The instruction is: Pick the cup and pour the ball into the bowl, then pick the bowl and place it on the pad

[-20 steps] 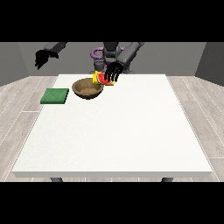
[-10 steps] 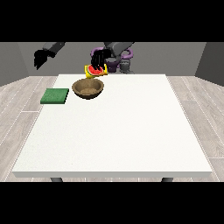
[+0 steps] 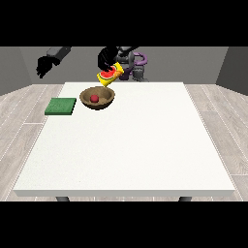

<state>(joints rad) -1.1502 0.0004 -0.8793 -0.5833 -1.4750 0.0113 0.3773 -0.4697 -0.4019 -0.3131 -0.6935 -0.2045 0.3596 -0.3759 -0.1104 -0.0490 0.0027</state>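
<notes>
A yellow cup point(image 3: 110, 75) with a red print on its side hangs tilted, mouth down and to the left, just above the far rim of the brown bowl point(image 3: 85, 95). The hand at the view's right point(image 3: 107, 57) is shut on the cup from above. A red ball point(image 3: 94, 99) lies inside the bowl. The green pad point(image 3: 61, 106) lies flat on the table just left of the bowl. The hand at the view's left point(image 3: 44, 66) hangs in the air beyond the table's far left corner, fingers relaxed and holding nothing.
The white table point(image 3: 131, 145) stretches wide in front of and to the right of the bowl. The robot's grey and purple torso point(image 3: 135, 63) stands behind the far edge.
The hand at the view's right carried the cup up and left, then tipped it over the bowl. The red ball now lies in the bowl. The other hand barely moved.
</notes>
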